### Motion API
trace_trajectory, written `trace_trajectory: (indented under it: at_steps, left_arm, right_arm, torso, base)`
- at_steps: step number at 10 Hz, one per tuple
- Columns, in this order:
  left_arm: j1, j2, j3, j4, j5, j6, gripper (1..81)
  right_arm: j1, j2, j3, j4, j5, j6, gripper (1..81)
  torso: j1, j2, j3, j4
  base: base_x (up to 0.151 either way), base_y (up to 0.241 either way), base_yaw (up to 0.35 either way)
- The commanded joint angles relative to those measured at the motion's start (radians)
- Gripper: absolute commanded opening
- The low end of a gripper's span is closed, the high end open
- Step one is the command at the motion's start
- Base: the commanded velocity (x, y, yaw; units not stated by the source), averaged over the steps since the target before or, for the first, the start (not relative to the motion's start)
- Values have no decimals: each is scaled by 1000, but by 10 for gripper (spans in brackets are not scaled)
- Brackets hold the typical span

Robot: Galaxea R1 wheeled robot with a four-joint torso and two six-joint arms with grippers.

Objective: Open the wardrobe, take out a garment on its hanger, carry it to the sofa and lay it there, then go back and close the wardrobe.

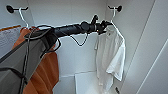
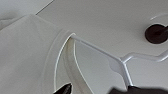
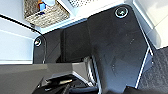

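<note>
Head view: the wardrobe (image 1: 75, 50) stands open, showing white interior walls and a white back panel. Two dark round wall hooks are mounted high on the side walls, one left (image 1: 10, 9) and one right (image 1: 119, 8). Two clothes items hang inside: a rust-orange garment (image 1: 47, 72) on the left hook and the white garment (image 1: 111, 57) on the right one. The white hanger (image 1: 114, 17) carries the white garment, its own hook over the right wall hook. The left arm (image 1: 70, 29) reaches across the interior, and the left gripper (image 1: 106, 25) sits at the hanger's neck, just above the collar. From this view the jaw opening cannot be judged. A white box (image 1: 86, 81) stands on the wardrobe floor, below and left of the jaws.

Left wrist view: this close view shows what the head view does not, namely the hanger's thin neck and sloping arm (image 2: 120, 62) directly ahead of the jaws. The collar of the garment (image 2: 60, 55) lies to one side and the dark wall hook (image 2: 156, 33) beyond. Two dark fingertips (image 2: 63, 88) show, apart from each other; the hanger neck meets the other one. Whether they grip it cannot be told.

Right wrist view: one woven basket (image 3: 46, 12) rests on a white shelf; the state of the right jaws cannot be told.
</note>
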State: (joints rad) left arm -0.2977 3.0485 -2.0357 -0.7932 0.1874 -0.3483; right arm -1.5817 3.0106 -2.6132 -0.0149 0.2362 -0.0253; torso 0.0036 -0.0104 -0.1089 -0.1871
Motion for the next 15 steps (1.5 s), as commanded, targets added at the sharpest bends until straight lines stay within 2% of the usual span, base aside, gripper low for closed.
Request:
trace_trajectory:
  at_steps: [1, 4, 7, 10, 15]
  left_arm:
    - [-218, 58, -47, 8, -2, 3, 811]
    - [-246, 50, -24, 9, -5, 3, 811]
    - [-249, 66, -40, 55, -52, 5, 811]
    - [-240, 70, -35, 61, -54, 11, 811]
    - [-208, 110, -35, 134, -125, 11, 811]
  right_arm:
    - [34, 7, 4, 0, -49, 1, 811]
    - [31, 7, 3, 15, -49, 1, 811]
    - [25, 9, 3, 18, -51, 2, 811]
    - [24, 12, 10, 30, -51, 1, 811]
    - [8, 16, 10, 44, -46, 1, 811]
  torso:
    - [0, 0, 0, 0]
    - [0, 0, 0, 0]
    - [0, 0, 0, 0]
    - [0, 0, 0, 0]
    - [0, 0, 0, 0]
  base:
    - [0, 0, 0]
    - [0, 0, 0]
    - [0, 0, 0]
    - [0, 0, 0]
    - [0, 0, 0]
